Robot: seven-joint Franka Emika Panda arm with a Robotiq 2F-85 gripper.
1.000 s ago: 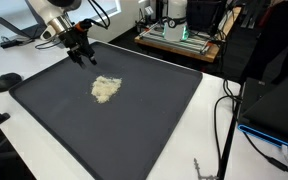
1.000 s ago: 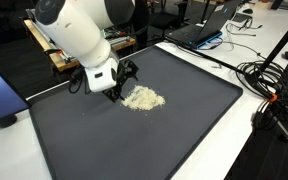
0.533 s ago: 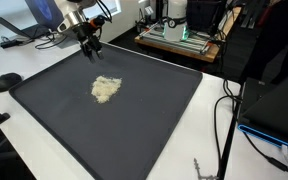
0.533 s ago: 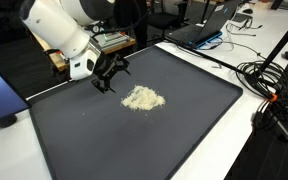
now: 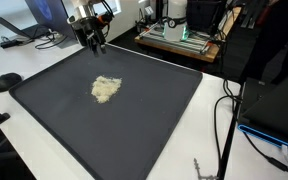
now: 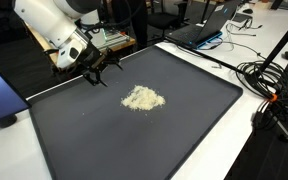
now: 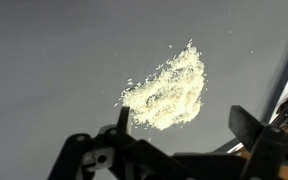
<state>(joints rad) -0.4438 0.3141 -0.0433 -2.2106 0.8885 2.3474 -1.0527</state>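
Fingers (image 7: 246,128) spread open, holding nothing, hang over the far-left edge of the mat (image 5: 154,125). Pile (image 5: 105,89) of pale, crumbly, loose grains lies near mat centre, well apart from fingers. Wide mat surface surrounds it, white counter (image 5: 210,128) beyond.

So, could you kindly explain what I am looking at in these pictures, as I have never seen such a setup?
It is one robot arm ending in a two-fingered gripper. Two pictures come from cameras standing outside the robot; the third comes from a camera on its wrist, looking down past the fingers. A dark mat covers a white table, with a small pile of pale crumbs on it. The gripper hovers open near the mat's edge, apart from the pile, holding nothing.
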